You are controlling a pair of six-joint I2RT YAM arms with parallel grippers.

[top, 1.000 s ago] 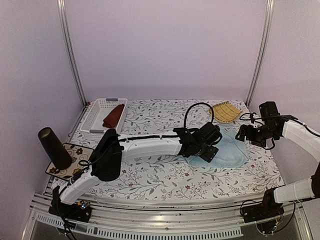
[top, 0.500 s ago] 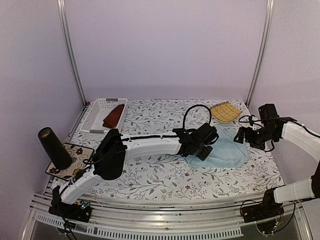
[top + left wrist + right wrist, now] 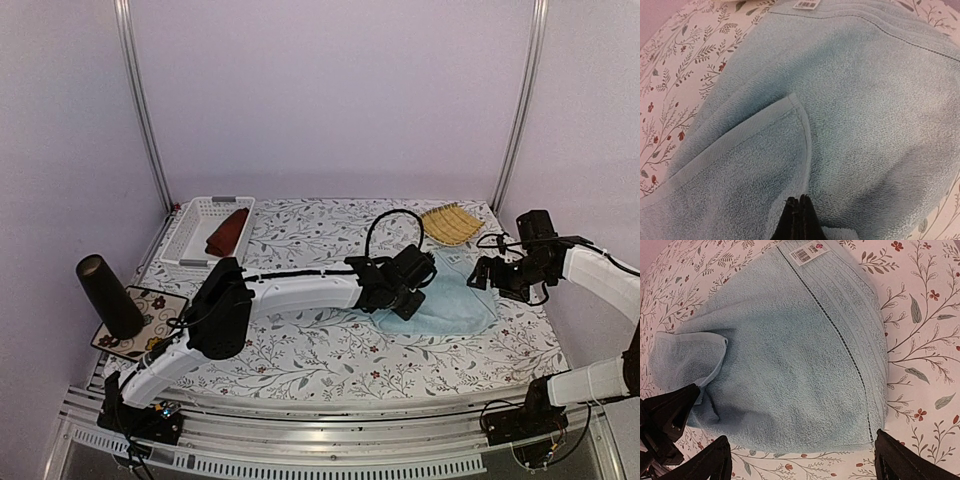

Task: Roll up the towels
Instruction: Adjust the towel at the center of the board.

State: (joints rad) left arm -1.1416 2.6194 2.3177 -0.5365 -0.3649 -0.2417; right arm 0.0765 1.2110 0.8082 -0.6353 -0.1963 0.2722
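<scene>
Right at left hand (image 3: 798, 201), blue towel (image 3: 855, 115)

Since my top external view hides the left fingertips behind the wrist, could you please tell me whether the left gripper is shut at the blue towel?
Observer: Yes. The left wrist view shows the left gripper shut, its tips together at the edge of a folded-over corner of the light blue towel. I cannot tell whether cloth sits between them.
Operator: Thank you. And is the right gripper open?
Observer: It is. In the right wrist view the right gripper is wide open above the towel.
Operator: Is there anything on the towel that I should know about?
Observer: A white barcode label sits at one corner, beside the stitched band.
</scene>
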